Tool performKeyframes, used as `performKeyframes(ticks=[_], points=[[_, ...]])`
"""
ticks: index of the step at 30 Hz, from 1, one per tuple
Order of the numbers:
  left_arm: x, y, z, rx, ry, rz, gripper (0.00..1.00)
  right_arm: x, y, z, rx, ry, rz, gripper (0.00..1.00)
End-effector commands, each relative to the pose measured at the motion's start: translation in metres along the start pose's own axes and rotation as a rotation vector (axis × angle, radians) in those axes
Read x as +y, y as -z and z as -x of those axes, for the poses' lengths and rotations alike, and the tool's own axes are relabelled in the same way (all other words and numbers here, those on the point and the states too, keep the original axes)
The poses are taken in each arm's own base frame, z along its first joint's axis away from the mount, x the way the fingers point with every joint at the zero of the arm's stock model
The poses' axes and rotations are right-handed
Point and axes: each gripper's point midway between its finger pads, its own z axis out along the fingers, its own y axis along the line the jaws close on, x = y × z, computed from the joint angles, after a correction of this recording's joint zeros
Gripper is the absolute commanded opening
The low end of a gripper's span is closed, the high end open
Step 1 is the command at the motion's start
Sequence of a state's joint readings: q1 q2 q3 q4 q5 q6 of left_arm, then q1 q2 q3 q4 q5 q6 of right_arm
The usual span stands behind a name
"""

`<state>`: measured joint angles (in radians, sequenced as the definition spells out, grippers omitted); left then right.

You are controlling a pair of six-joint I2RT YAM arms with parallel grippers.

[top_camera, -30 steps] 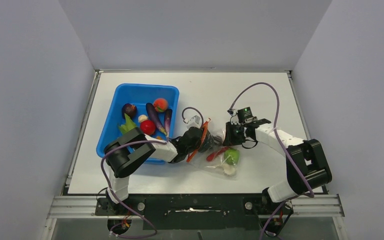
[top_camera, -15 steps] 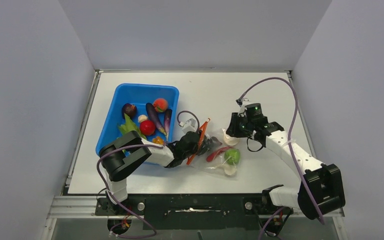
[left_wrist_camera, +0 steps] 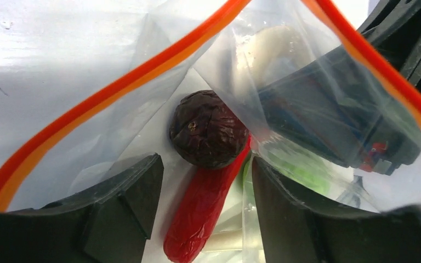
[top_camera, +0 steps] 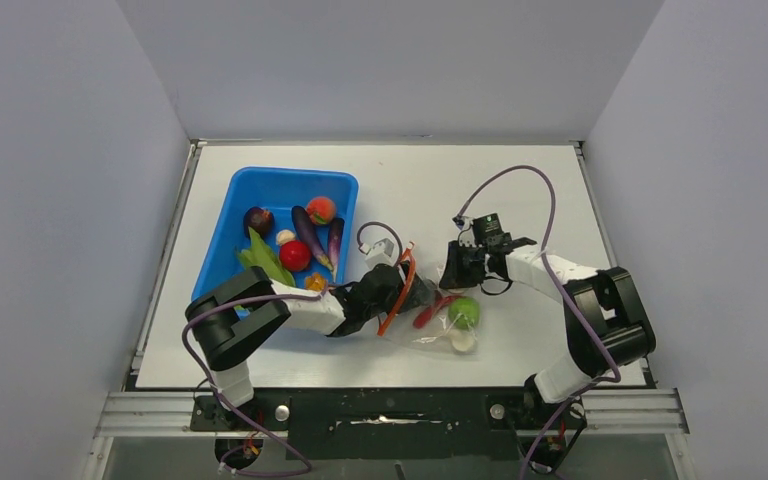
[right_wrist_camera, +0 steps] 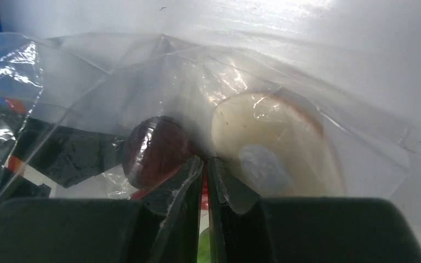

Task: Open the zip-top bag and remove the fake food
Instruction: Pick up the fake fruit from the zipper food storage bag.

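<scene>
The zip-top bag lies in the middle of the table, its orange-red zipper strip open in a loop. My left gripper is open, with its jaws reaching into the bag's mouth. Between and beyond the jaws lie a dark purple wrinkled ball and a long red piece. My right gripper is shut on the bag's clear plastic, beside the dark ball and a white mushroom piece. A green ball and a white piece also sit in the bag.
A blue bin at the left holds purple eggplants, a red fruit, an orange-pink peach and green pods. Purple cables arch over both arms. The white table ends at grey walls on three sides.
My right arm swung outward half a second ago and has come back in, still pinching the bag. My left gripper has opened wider in the bag's mouth.
</scene>
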<state>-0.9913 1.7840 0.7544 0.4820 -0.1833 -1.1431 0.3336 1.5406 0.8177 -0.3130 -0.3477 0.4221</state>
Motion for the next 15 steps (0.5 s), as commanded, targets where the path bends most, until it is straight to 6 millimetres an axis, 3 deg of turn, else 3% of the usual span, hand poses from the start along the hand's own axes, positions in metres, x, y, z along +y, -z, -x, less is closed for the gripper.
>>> performKeyframes(ticks=[1,15], points=[[-0.019,-0.001,0.011,-0.003,-0.043,-0.031,0.62,0.009,-0.001,0.013,-0.050,0.030,0.061,0.11],[-0.028,-0.014,0.000,0.052,-0.021,-0.077,0.64,0.006,-0.002,-0.001,-0.033,0.023,0.064,0.12]])
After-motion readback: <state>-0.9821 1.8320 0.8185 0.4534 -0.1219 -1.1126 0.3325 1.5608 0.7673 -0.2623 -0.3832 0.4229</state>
